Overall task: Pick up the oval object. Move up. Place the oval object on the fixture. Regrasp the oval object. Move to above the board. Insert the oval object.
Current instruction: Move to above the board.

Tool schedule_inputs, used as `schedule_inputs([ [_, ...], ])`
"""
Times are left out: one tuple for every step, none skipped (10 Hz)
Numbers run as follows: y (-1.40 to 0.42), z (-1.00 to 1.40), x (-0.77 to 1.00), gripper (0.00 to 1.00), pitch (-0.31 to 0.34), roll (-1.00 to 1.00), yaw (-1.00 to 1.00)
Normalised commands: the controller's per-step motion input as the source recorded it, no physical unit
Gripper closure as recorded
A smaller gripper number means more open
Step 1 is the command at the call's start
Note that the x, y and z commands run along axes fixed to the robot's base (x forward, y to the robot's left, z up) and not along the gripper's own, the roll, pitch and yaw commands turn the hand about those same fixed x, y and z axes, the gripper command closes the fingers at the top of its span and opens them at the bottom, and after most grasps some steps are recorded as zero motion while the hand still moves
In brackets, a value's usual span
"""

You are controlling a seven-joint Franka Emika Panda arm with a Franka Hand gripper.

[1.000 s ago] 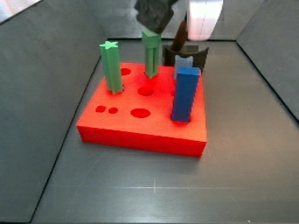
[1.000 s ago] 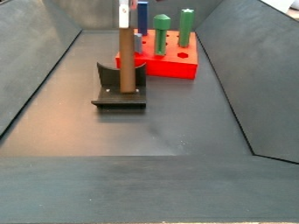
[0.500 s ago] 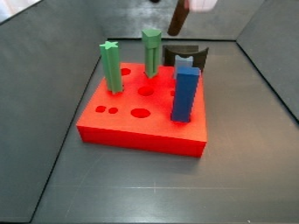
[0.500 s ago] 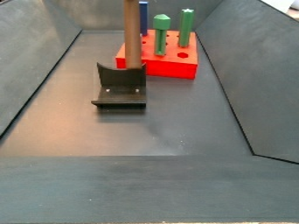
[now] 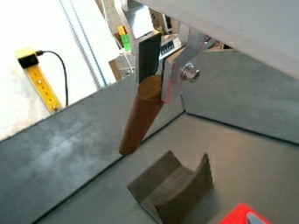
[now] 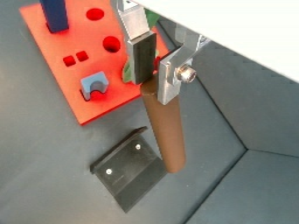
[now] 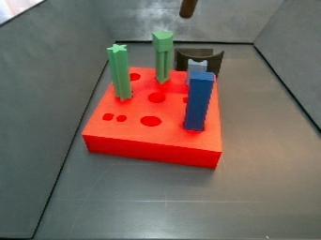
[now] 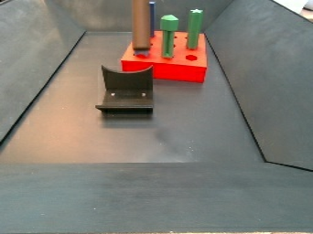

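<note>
Side views: the fixture sits on the grey floor at left, its notched top empty. Just right of and above it, the oval object hangs upright in the air, lower end clear of the notch, upper end running out of the picture. Further right stands the board with two green pegs and a blue peg seated in it.

In a side view only the peg's lower tip shows, above the fixture behind the board; the claw itself is out of both side views.

Wrist views: the claw pinches the top of the oval object between its silver plates; peg vertical, free end hanging above the fixture, not touching. Same grip in the other wrist picture, above the fixture.
</note>
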Motion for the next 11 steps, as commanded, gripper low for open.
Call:
schedule_inputs([
  [-0.01, 0.44, -0.02, 1.0, 0.106, -0.07, -0.01],
  [-0.01, 0.2, 0.0, 1.0, 0.135, -0.06, 0.0],
  [-1.0, 0.36, -0.57, 1.0, 0.096, -0.34, 1.0],
  [-1.0, 0.34, -0.57, 1.0, 0.089, -0.33, 1.0],
  [-1.0, 0.35, -0.56, 1.0, 0.06, -0.32, 1.0],
  [-1.0, 0.33, -0.54, 1.0, 0.043, -0.32, 1.0],
  [-1.0, 0.36, -0.54, 1.0, 0.023, -0.32, 1.0],
  [-0.85, 0.32, -0.45, 1.0, 0.004, -0.31, 1.0],
  [-0.47, 0.19, -0.24, 1.0, -0.023, -0.3, 1.0],
  [-0.24, 0.11, -0.12, 1.0, -0.041, -0.3, 1.0],
  [-0.14, 0.08, -0.07, 1.0, -0.057, -0.29, 1.0],
])
